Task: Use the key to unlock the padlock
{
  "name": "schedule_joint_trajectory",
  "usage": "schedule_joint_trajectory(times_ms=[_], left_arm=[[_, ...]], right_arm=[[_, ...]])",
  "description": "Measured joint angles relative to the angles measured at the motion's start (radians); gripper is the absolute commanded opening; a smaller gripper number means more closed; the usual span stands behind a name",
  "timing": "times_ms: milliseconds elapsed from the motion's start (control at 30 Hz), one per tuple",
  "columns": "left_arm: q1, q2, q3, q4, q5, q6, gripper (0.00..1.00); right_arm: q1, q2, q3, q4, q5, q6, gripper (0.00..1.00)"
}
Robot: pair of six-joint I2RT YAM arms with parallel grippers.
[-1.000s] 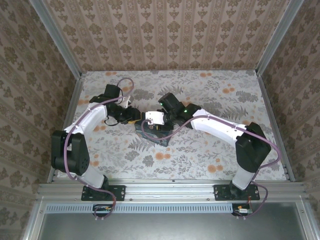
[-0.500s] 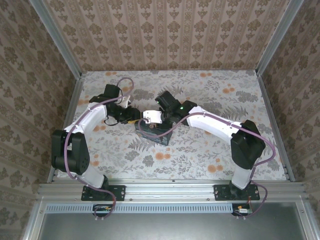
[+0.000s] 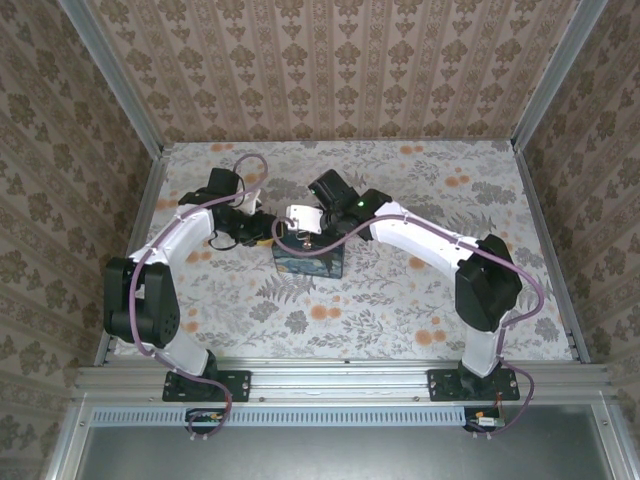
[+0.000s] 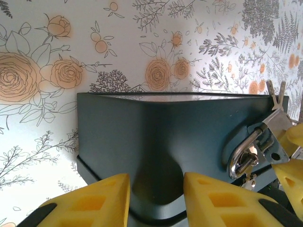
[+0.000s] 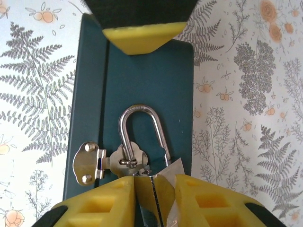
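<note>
Dark blue rectangular box [image 3: 312,264] sits mid-tabletop [image 3: 420,290] on the floral cover, lid closed, contents hidden. Left gripper [image 4: 156,189] comes in from the left, yellow pads set narrow and clamped across one corner of the box. Small grey metal padlock [image 5: 138,110] hangs on the box's front face, thin shackle looped through the silver hasp [image 5: 92,163], shackle popped open with its free end out of the body. Right gripper [image 5: 154,189] is narrow, pads pinching the padlock body from both sides, shackle sticking out past the fingertips.
</note>
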Motion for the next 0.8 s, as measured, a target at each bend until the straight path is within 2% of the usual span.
schedule_joint_trajectory(times_ms=[300,500,600,800], left_arm=[[0.000,0.006,0.000,0.003,0.013,0.000,0.35],[-0.001,0.008,0.000,0.007,0.022,-0.001,0.35],[-0.004,0.008,-0.002,0.012,0.022,-0.002,0.35],[-0.006,0.008,-0.002,0.014,0.022,-0.002,0.35]], right_arm=[[-0.028,0.047,0.109,-0.095,-0.102,0.136,0.24],[-0.023,0.057,0.118,-0.134,-0.157,0.212,0.24],[-0.013,0.057,0.117,-0.133,-0.164,0.239,0.32],[-0.022,0.033,0.075,-0.114,-0.165,0.233,0.55]])
